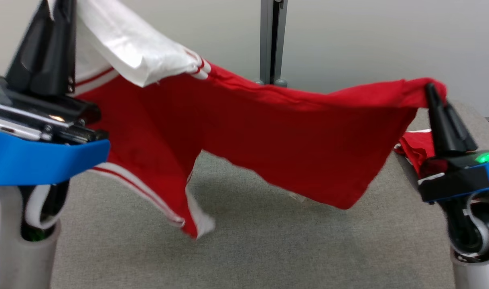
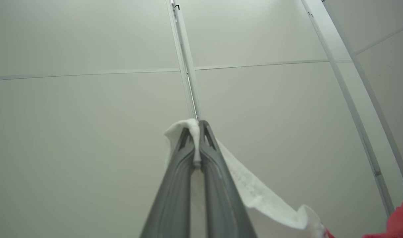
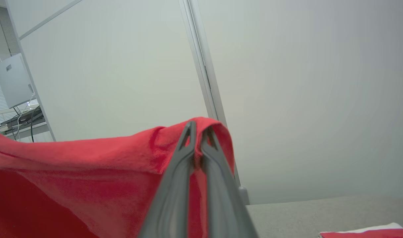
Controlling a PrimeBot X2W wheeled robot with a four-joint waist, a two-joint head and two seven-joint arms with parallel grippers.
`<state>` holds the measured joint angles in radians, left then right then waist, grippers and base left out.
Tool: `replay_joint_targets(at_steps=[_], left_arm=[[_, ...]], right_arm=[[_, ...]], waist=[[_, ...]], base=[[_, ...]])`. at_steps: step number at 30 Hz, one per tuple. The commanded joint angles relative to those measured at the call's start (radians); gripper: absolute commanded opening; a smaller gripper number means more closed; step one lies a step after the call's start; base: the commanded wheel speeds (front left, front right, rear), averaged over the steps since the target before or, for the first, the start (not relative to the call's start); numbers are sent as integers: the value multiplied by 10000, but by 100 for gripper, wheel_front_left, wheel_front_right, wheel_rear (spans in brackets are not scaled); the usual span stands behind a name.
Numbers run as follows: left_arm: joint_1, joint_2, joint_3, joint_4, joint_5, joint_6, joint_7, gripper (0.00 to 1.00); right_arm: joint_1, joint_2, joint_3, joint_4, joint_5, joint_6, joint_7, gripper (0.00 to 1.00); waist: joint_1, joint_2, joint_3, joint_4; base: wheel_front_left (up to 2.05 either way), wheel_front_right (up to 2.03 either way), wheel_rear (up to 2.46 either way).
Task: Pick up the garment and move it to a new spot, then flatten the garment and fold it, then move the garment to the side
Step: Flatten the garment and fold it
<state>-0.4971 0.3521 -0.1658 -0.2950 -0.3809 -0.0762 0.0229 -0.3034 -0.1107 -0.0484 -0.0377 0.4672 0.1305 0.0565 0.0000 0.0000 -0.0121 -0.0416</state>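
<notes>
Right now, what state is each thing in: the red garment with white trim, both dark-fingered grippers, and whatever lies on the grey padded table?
Red garment with white striped trim: lifted, stretched between both grippers, hanging over the table.
Left gripper: shut on the garment's white part.
Right gripper: shut on its red edge.
Second red cloth: lying on the table, right side.
Grey padded table: flat, carrying the second cloth.

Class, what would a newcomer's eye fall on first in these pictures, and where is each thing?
A red garment with white stripes hangs stretched across the head view, above the grey table. The left gripper is shut on its white part, high at left; the right gripper pinches a red edge, lower at right.
</notes>
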Motion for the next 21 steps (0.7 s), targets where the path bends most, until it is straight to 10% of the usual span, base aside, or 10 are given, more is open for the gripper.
replay_joint_targets(at_steps=[1, 12, 21], left_arm=[[-739, 190, 104, -358, -147, -97, 347, 0], [-3317, 809, -472, -268, -586, -401, 1671, 0], [-4925, 969, -1087, 1695, -747, -502, 1889, 0]], right_arm=[[80, -88, -337, -1022, -126, 3, 517, 0], [-486, -24, -1367, -4550, -546, 3, 2784, 0], [-2557, -236, -964, -2908, -991, 3, 3221, 0]], waist=[[0, 0, -3, -44], [0, 0, 672, -321], [0, 0, 2511, -489]], base=[[0, 0, 0], [0, 0, 0], [0, 0, 0]])
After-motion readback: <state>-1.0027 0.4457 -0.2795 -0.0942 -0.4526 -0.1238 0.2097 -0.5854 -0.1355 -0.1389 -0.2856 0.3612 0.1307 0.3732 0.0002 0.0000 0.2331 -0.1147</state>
